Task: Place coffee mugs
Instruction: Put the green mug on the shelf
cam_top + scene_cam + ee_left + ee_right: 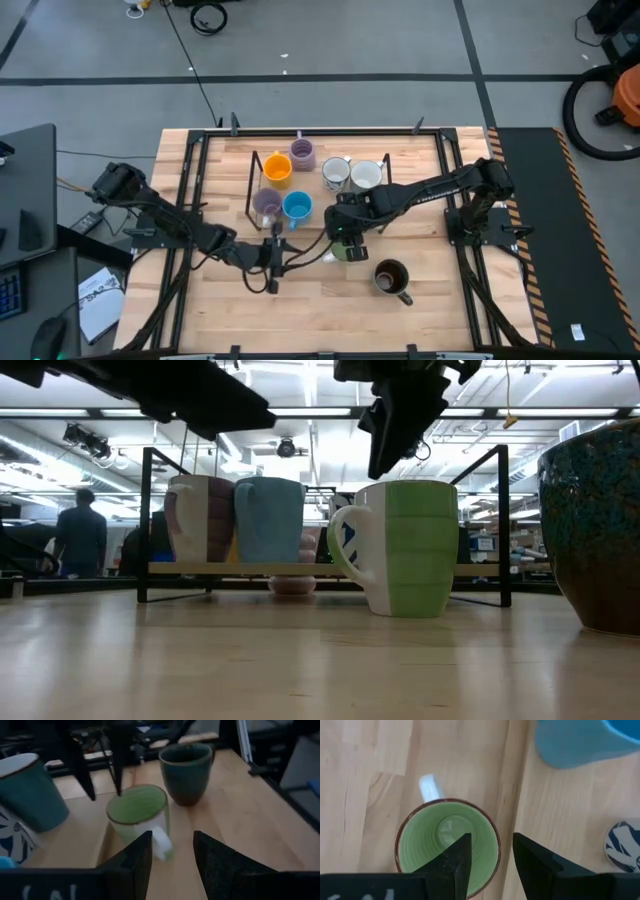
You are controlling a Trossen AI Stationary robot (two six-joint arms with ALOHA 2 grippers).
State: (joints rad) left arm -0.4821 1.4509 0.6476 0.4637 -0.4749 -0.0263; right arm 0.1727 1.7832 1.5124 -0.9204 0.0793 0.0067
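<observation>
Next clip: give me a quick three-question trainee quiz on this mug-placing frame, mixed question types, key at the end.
1. True or false: the right gripper is clamped on the green mug.
2. Which mug stands outside the black wire rack, nearest the table's front edge? A) orange mug B) dark brown mug C) blue mug
3. Fill in: the left gripper points toward the green mug's white ____.

Key
1. False: it hangs above the mug, fingers apart, gripping nothing.
2. B: the dark brown mug stands alone on the bare table; the orange mug and blue mug sit inside the rack.
3. handle.
</observation>
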